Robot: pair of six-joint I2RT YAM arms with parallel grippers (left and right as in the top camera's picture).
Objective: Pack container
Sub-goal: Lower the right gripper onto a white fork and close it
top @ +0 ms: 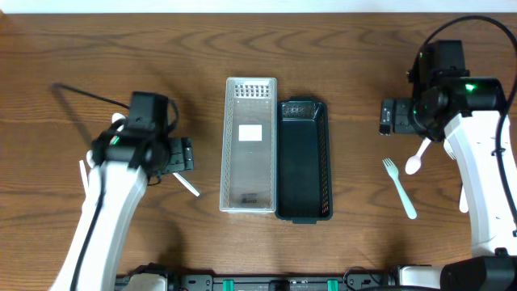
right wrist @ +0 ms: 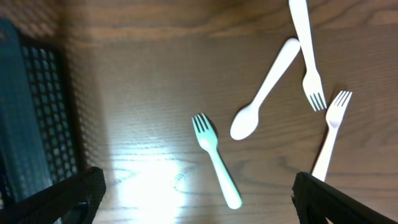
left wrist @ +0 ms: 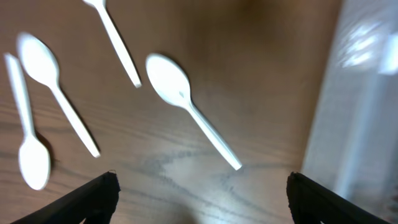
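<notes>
A clear perforated container (top: 249, 145) and a dark teal basket (top: 304, 162) stand side by side mid-table. My left gripper (top: 182, 153) is open and empty above several white spoons; in the left wrist view (left wrist: 202, 199) the nearest spoon (left wrist: 186, 102) lies just ahead of the jaws, with two more spoons (left wrist: 53, 93) at the left. My right gripper (top: 388, 117) is open and empty. In the right wrist view (right wrist: 199, 196) a mint-green fork (right wrist: 214, 155) lies between the jaws, with a spoon (right wrist: 264, 93) and two more forks (right wrist: 329, 134) beyond.
The clear container's wall (left wrist: 360, 106) is at the right of the left wrist view. The teal basket's mesh wall (right wrist: 31, 112) is at the left of the right wrist view. In the overhead view a fork (top: 400, 187) and a spoon (top: 416, 158) lie near the right arm.
</notes>
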